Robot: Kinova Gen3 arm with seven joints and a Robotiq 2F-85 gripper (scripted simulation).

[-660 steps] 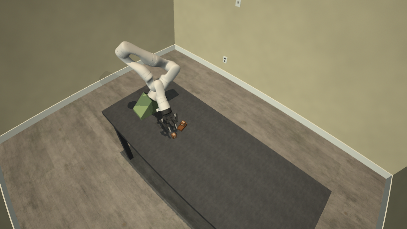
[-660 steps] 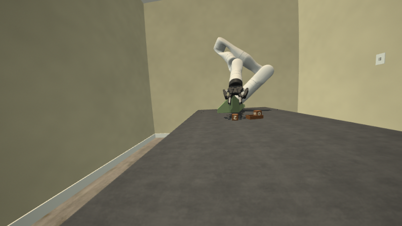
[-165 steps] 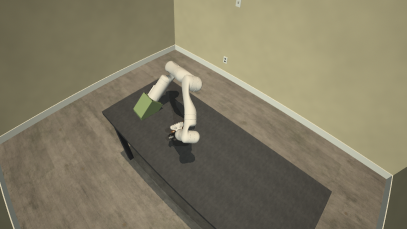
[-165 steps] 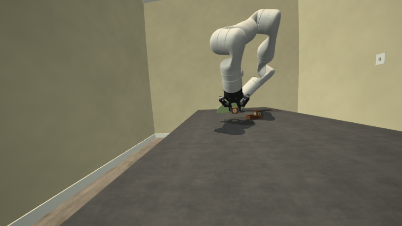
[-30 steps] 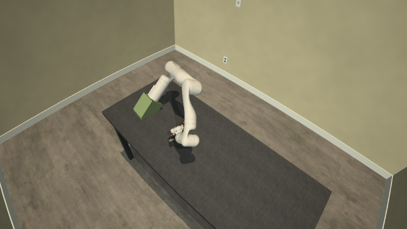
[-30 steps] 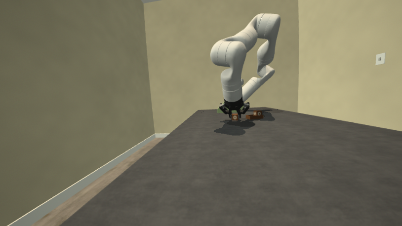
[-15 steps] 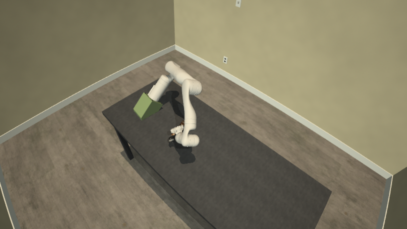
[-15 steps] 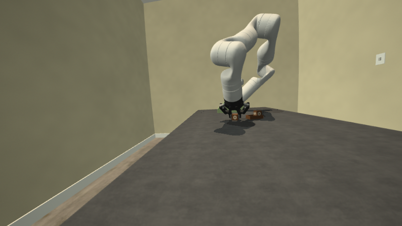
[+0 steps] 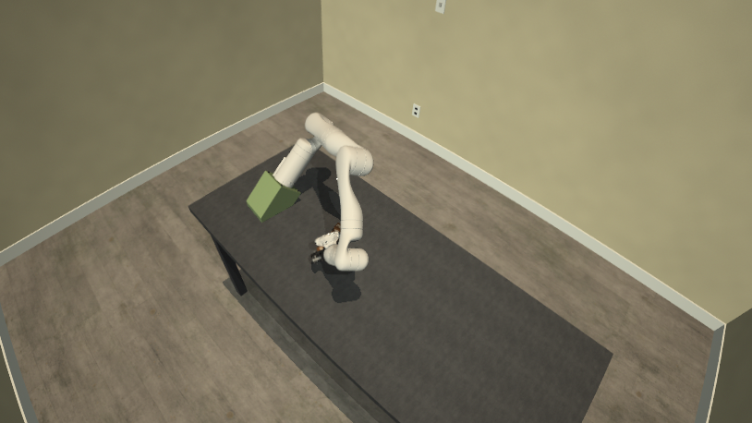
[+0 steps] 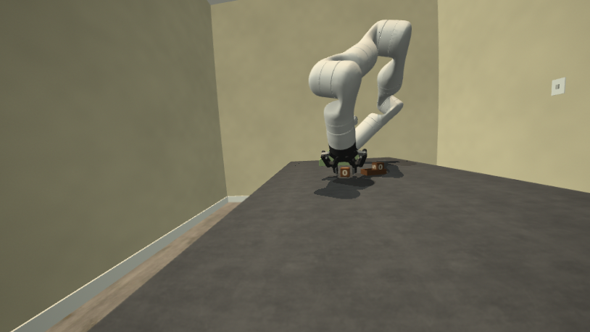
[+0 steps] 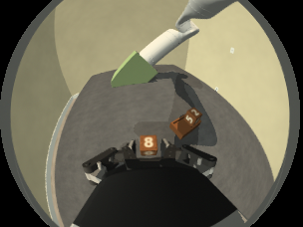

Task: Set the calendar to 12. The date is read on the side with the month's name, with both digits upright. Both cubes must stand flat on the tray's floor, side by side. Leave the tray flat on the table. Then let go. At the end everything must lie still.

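End effector (image 11: 150, 159) open astride a date cube (image 11: 150, 143) showing 8 on top, standing on the table (image 11: 100, 105) outside the tray (image 10: 373, 171) at 1 o'clock; lifting off-centre could likely drag a finger and tip the cube.

8 atop cube (image 11: 150, 144), 0 sideways-facing
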